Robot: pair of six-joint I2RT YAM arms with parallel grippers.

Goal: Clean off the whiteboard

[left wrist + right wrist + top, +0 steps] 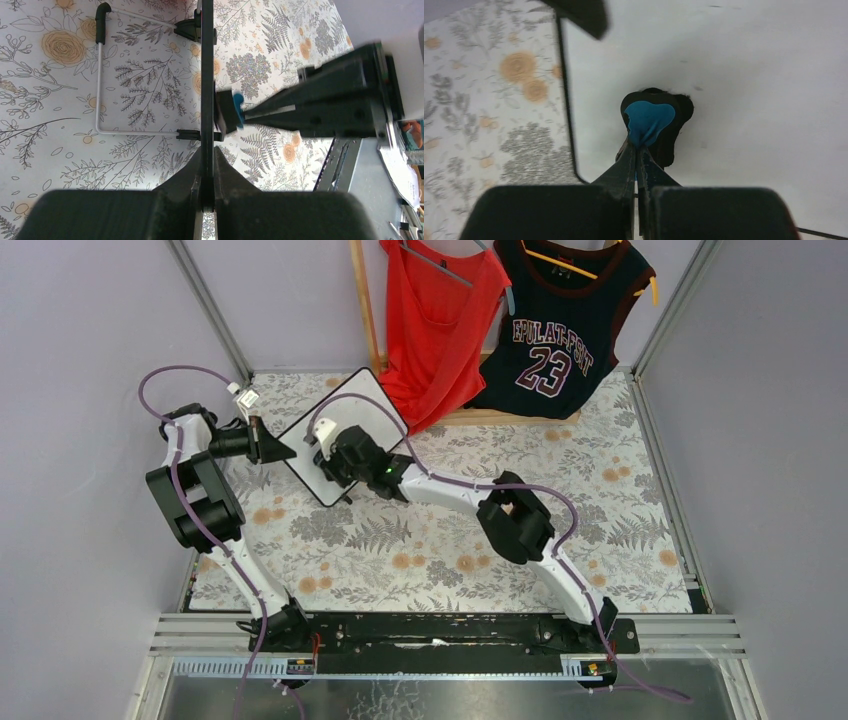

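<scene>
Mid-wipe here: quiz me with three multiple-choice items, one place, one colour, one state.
1. Where is the eraser? A on the table; B against the whiteboard; C on a hanger.
2. Eraser colour? A blue; B red; C green.
3. Left end effector? A open; B shut on the eraser; C shut on the whiteboard's edge.
B: right wrist view shows it pressed on the white face. A: its back shows blue. C: it clamps the frame.
</scene>
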